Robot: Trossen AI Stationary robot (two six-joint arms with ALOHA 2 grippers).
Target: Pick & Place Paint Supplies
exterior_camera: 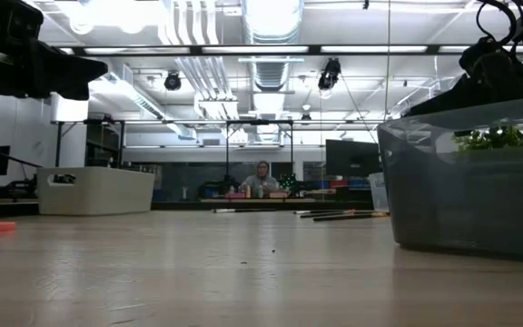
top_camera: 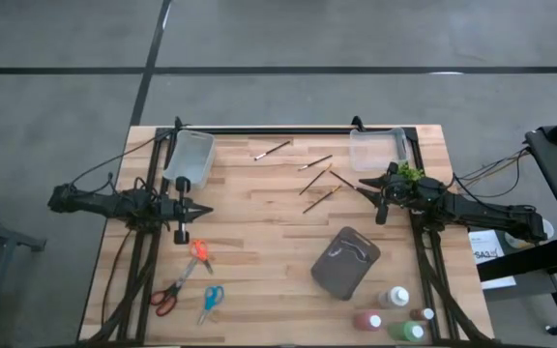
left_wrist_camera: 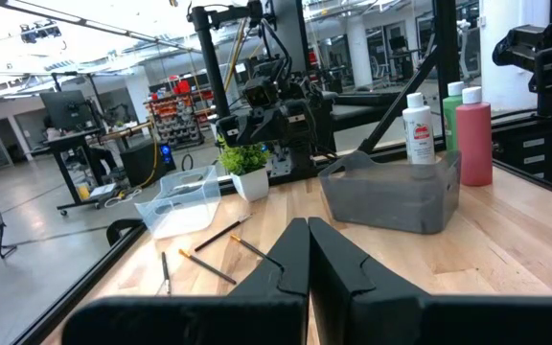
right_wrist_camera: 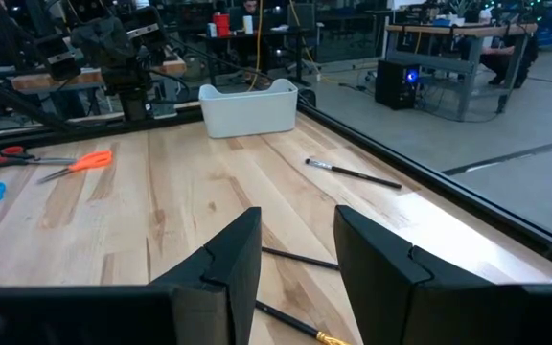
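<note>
Hovering over paintbrushes [top_camera: 321,190], right gripper [top_camera: 367,185] (jaws parted, empty).

The left arm is stretched in from the left side of the tabletop [top_camera: 259,251], its left gripper [top_camera: 205,210] pointed toward the middle with the fingers [left_wrist_camera: 290,254] pressed together and nothing held. The right arm is reached in from the right side, its right gripper [top_camera: 362,186] aimed toward the middle; its fingers [right_wrist_camera: 233,259] are parted, and nothing is seen between them.
</note>
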